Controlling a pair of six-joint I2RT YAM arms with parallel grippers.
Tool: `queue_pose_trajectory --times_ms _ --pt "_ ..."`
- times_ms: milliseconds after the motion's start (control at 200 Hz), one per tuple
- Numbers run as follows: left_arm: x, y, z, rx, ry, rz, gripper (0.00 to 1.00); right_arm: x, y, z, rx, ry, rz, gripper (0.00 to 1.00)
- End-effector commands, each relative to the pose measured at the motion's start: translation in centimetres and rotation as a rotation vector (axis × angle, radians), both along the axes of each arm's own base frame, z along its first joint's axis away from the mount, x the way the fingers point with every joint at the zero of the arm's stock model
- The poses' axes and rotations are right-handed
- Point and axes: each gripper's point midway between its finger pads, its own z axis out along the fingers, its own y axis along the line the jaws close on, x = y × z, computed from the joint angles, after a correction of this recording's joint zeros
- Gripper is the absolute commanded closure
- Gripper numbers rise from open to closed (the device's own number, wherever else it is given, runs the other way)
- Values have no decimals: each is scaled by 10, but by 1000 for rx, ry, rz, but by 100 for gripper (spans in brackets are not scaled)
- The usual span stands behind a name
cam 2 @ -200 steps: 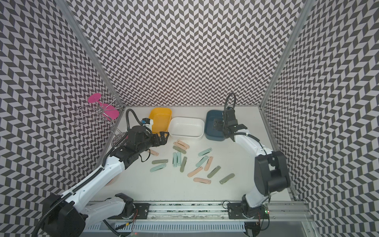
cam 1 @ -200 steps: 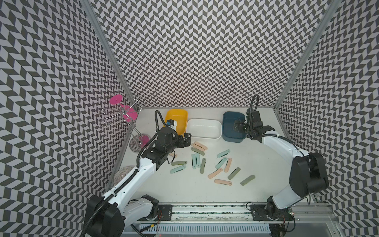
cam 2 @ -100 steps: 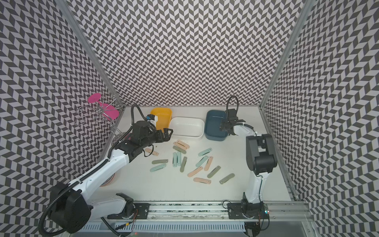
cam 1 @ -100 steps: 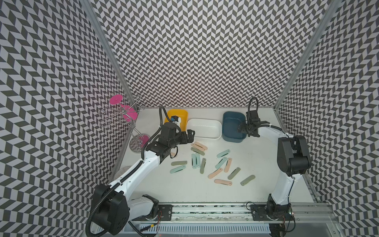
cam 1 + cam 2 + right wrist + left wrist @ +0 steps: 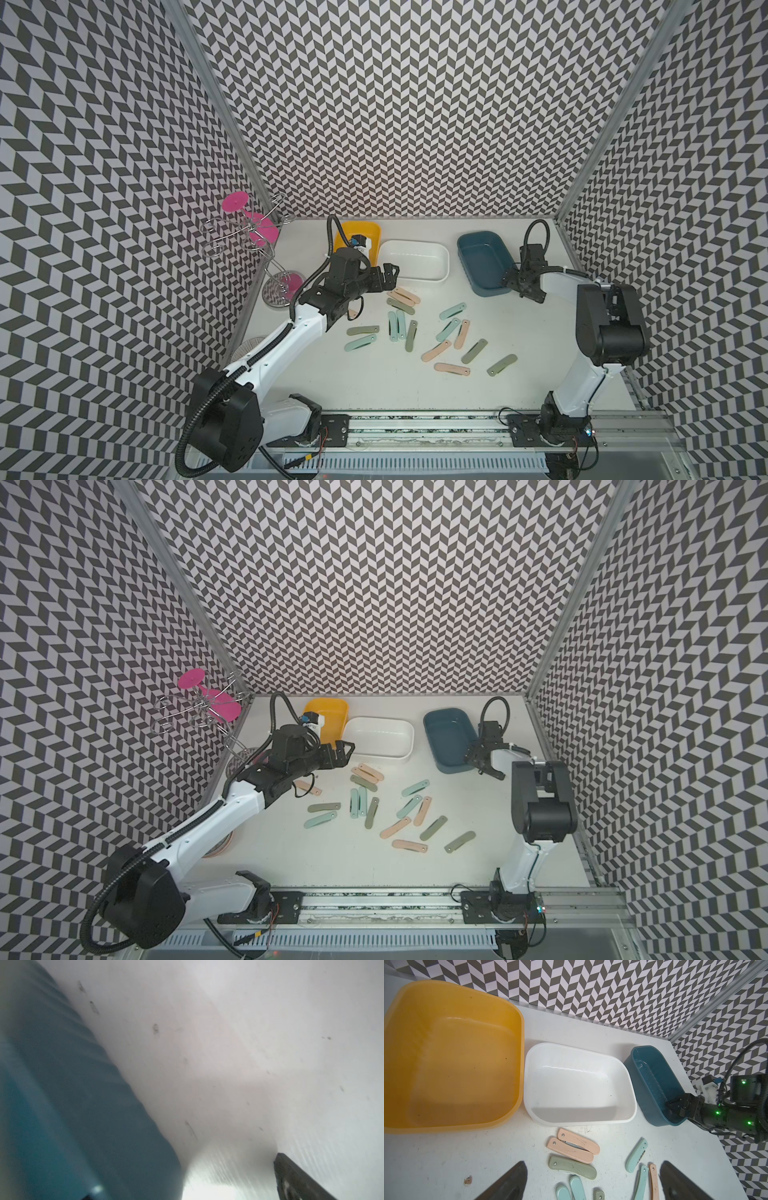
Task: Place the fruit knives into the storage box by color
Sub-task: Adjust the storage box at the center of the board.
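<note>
Left wrist view: hanging the left gripper (image 5: 592,1164) low over the table (image 5: 446,1157), spreading its jaws fully and gripping nothing, evidently lining up on the two peach knives (image 5: 574,1148) lying side by side and touching, just in front of the white box (image 5: 581,1123). Judging that pair the likely pick, being nearest the fingertips and closest to the boxes. Noting a sage knife (image 5: 572,1167) just beside the pair, so needing a clean descent to avoid dragging two colours together.

Finding the rest of the fruit knives (image 5: 411,336) in both top views, lying flat and scattered across the middle of the table, mint, peach and sage mixed, none in a box yet. Catching one more peach knife (image 5: 308,788) partly hidden under the left arm.

Standing the yellow box (image 5: 521,1053), white box and blue box (image 5: 654,1076) in a row along the back, all three empty, presumably offering one bin per colour.

Reaching the right gripper (image 5: 513,284) to the near corner of the blue box, jaws wide and straddling its wall, clamping nothing as far as visible. Probably steadying or squaring that box, sitting askew and apart from its neighbours, ahead of the sorting. Getting only blurred blue wall and bare table from the right wrist view.
</note>
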Motion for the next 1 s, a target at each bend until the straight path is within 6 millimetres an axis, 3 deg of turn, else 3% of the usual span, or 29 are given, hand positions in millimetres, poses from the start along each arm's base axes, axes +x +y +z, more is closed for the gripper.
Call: queue_pose_trajectory --times_ms 0,210,396,571,721,906,997 --pt "1 -6 11 -19 -29 -18 0 0 -5 22 36 -106 -67 5" --pt "-1 -7 13 -25 -34 -23 0 -1 7 41 92 -162 -18 8" --pt "-2 -9 11 -32 -27 -31 0 22 6 61 55 -188 41 9" --pt "-2 -11 9 -33 -18 -36 0 51 3 57 13 -148 77 10" --pt "-2 -10 6 -22 -10 -38 0 70 13 50 44 -135 118 14" --pt "-3 -10 5 -18 -8 -41 0 80 25 34 41 -93 157 19" --pt "-3 -10 2 -15 -1 -41 0 82 28 30 47 -86 168 28"
